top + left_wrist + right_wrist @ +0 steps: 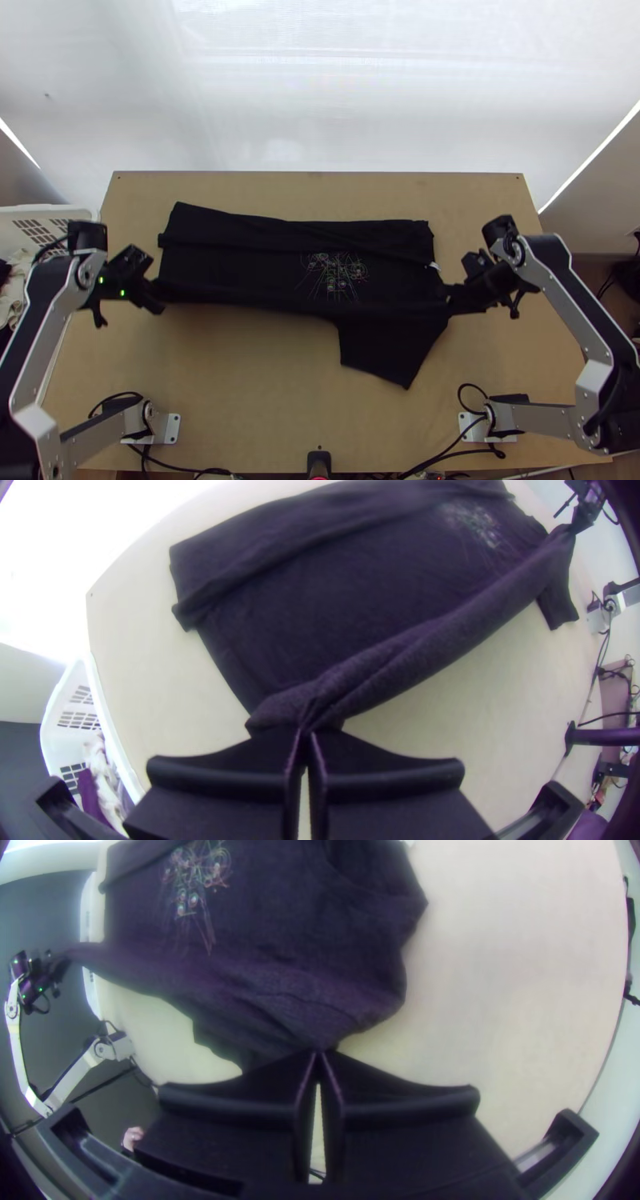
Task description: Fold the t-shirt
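The black t-shirt [232, 270] lies mid-way across the counter [240, 384], far side turned inward. The left tool [306, 735] pinches its near side by the hem, the right tool [321, 1053] by the shoulder, presumably so it folds evenly toward the counter's far edge

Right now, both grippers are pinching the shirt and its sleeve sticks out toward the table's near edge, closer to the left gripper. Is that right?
Not quite: the top view shows the sleeve closer to the right gripper. It does stick out toward the table's near edge, and that gripper and the left gripper are both pinching the shirt.
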Motion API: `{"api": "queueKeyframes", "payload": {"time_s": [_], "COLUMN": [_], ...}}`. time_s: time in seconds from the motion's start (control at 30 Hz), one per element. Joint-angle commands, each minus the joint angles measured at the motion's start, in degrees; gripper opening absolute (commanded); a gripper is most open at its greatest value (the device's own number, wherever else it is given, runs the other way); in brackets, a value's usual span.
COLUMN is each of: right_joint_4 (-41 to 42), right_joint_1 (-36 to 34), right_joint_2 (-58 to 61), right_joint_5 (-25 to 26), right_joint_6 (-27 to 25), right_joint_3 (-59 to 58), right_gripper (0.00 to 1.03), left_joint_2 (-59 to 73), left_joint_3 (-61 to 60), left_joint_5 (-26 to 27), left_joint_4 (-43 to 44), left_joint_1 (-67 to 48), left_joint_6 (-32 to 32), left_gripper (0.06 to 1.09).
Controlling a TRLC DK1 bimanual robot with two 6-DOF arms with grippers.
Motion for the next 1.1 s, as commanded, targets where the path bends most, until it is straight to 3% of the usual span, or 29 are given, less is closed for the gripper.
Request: {"api": "queueKeyframes", "payload": {"time_s": [0.0,0.67,0.93,1.07], "right_joint_4": [-1.03,-2.26,-2.35,-2.35], "right_joint_1": [-0.25,7.04,7.4,7.22], "right_joint_2": [5.21,26.74,33.33,34.91], "right_joint_5": [-0.17,2.38,4.84,5.9], "right_joint_6": [0.33,3.67,4.63,5.51], "right_joint_3": [9.62,41.96,48.29,50.22], "right_gripper": [0.03,0.03,0.03,0.03], "left_joint_2": [10.24,22.11,27.21,30.02], "left_joint_3": [10.27,25.3,30.75,32.42], "left_joint_5": [0.17,0.79,0.08,-2.82], "left_joint_4": [1.58,3.25,3.17,2.9], "left_joint_1": [-0.26,-4.48,-3.6,-3.52], "left_joint_6": [0.32,-2.32,-1.88,-1.88], "left_gripper": [0.09,0.09,0.09,0.09]}}
